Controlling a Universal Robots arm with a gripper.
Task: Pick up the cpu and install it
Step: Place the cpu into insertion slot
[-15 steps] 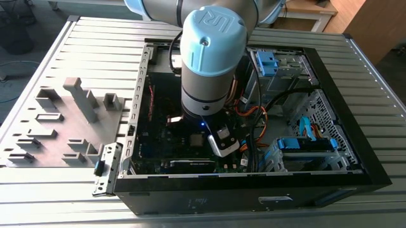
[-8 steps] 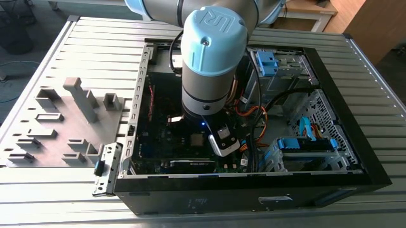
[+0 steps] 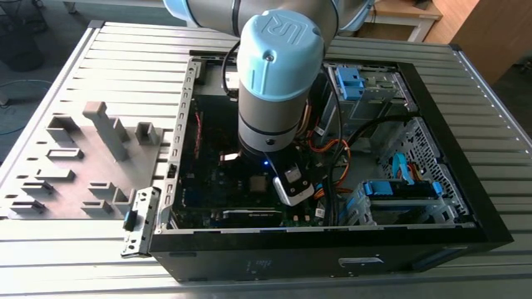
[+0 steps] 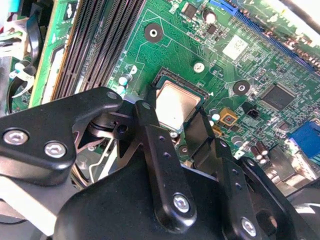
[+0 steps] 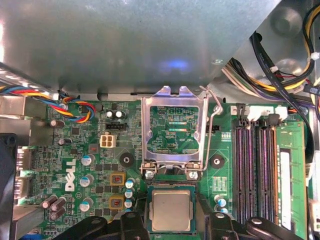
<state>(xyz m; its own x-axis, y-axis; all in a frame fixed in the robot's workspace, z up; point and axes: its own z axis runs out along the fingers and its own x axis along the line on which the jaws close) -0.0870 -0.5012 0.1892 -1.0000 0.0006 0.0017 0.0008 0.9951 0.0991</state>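
A: Down at the hand, the two black fingers are closed, one on either side of the cpu!

B: Clamped on it?

A: Yes, clamped. In the first wrist view each finger rests against the chip's edges. The chip is pinched.

B: And the chip itself?

A: It lies flat in its seat on the green motherboard, silvery top up, with a dark rim around it. I can't tell whether it's fully bedded.

B: Just beyond it?

A: The silver load plate stands swung open, hinged right beside the chip. You can see board through its window. Its wire lever is raised alongside.

B: Further out?

A: The long dark memory slots run in parallel near the chip. A twist of coloured wires sits off on the other side.

B: Pull back for me.

A: In the exterior view, the arm drops straight down into the open computer case. The case lies on its side on a slatted metal worktop.

B: Anything around it?

A: A blue drive bracket is at the case's far end. A gray fixture block with slots and uprights rests on the worktop at the exterior view's left, just beside the case.
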